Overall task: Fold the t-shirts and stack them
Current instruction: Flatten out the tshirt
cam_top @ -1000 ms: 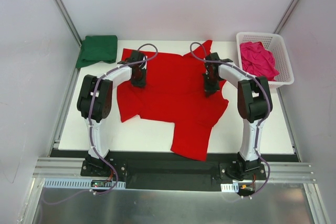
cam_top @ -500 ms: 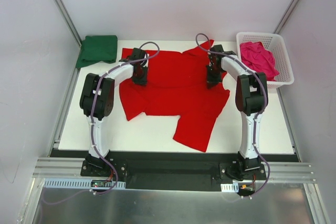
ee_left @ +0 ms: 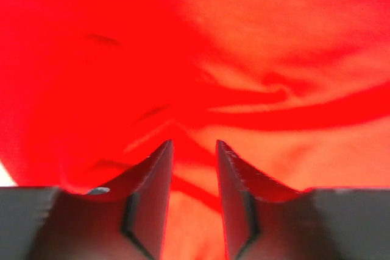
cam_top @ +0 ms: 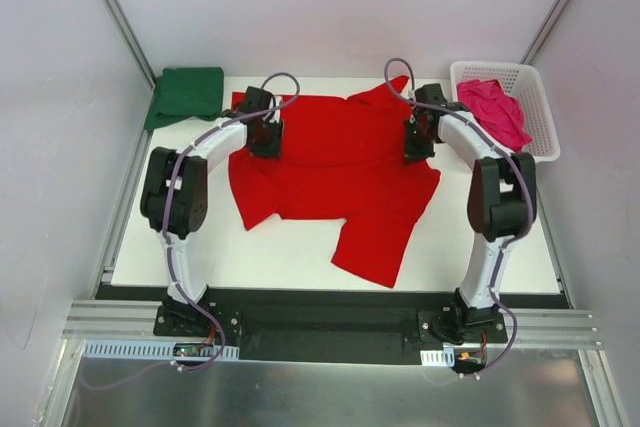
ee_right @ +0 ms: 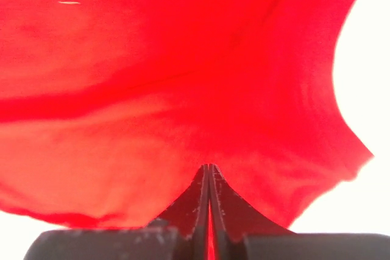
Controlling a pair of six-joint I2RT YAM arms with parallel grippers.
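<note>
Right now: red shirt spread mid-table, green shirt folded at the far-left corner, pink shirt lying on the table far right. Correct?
One thing is wrong: the pink shirt is bunched inside the white basket at far right, as the top view shows. The red shirt and the folded green shirt are as you say.

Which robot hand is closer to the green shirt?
Left. The left gripper is over the red shirt, just right of the green shirt; the right gripper is across the red shirt, nearer the basket.

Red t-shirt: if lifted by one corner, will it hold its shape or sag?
Probably sags: the red t-shirt lies wrinkled, a flap trailing toward the near edge. Likely light and thin: it lies in slight folds below the closed right hand. Pushed, it would probably bunch.
</note>
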